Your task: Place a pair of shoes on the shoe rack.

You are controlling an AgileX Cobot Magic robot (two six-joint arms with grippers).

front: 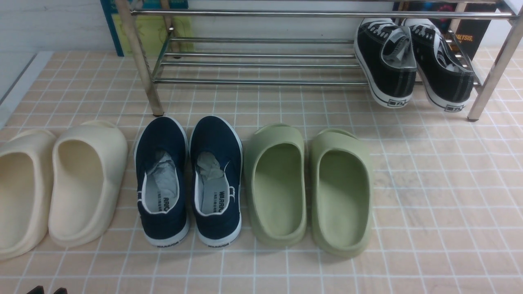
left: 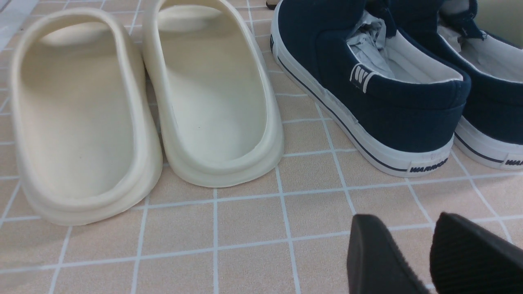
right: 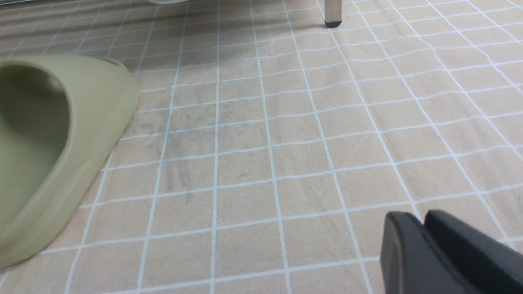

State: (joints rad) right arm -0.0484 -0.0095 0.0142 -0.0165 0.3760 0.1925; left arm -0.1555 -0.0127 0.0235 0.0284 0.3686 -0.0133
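The two black canvas sneakers with white laces and white soles sit side by side at the right end of the chrome shoe rack's (front: 253,81) lower shelf. Their heels point toward me: one sneaker (front: 386,61) on the left, the other (front: 443,67) on the right. My left gripper (left: 408,222) is open and empty, low over the tiled floor just in front of the cream slippers; only its tips (front: 48,290) show in the front view. My right gripper (right: 419,218) is shut and empty over bare tiles, far from the rack; it is out of the front view.
On the floor before the rack lie a cream slipper pair (front: 61,183), a navy slip-on pair (front: 188,179) and a green slipper pair (front: 310,188). The rack's legs (front: 143,65) (front: 492,73) stand on the tiles; one foot (right: 333,12) shows in the right wrist view. A wall lies behind.
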